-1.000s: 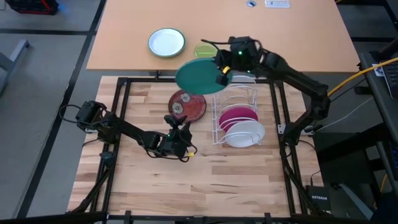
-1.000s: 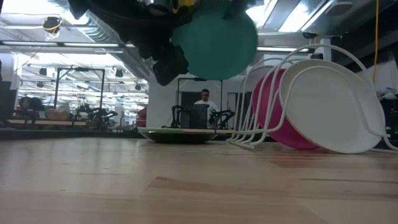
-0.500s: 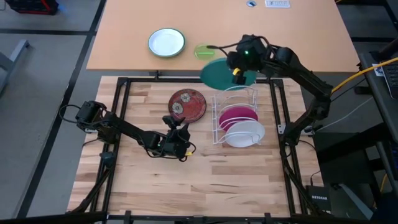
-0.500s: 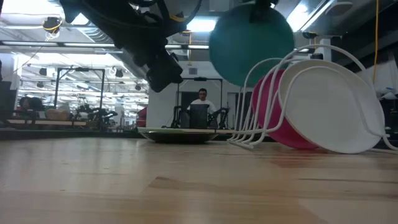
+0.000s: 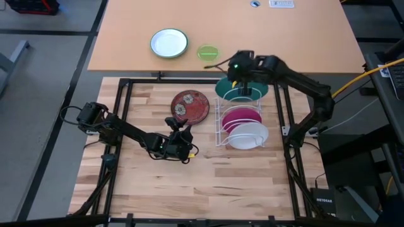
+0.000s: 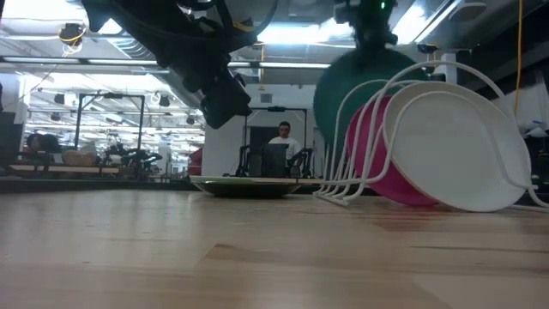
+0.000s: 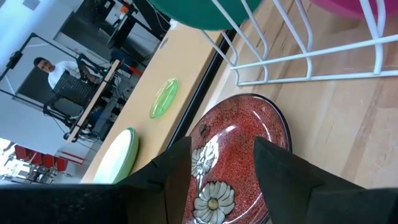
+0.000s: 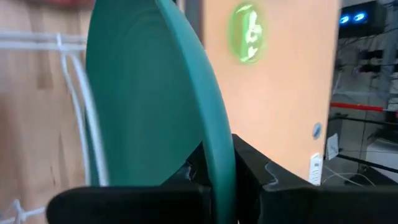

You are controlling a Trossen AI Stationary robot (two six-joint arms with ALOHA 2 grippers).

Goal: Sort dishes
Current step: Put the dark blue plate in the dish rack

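Right pincer (image 5: 237, 74) is clamped on the teal plate's (image 5: 243, 90) rim, plate on edge over the rack's (image 5: 222, 120) far slots. Imo lower it straight btwn wires, w/o bumping the pink plate (image 5: 241, 116). Left pincer (image 7: 214, 171) open over the bowl (image 5: 190, 105).

A magenta-pink plate (image 5: 241, 116) and plain white plate (image 5: 249, 135) sit in a white wire rack (image 5: 221, 120); the dark red speckled bowl (image 5: 190, 105) shows pale flowers.
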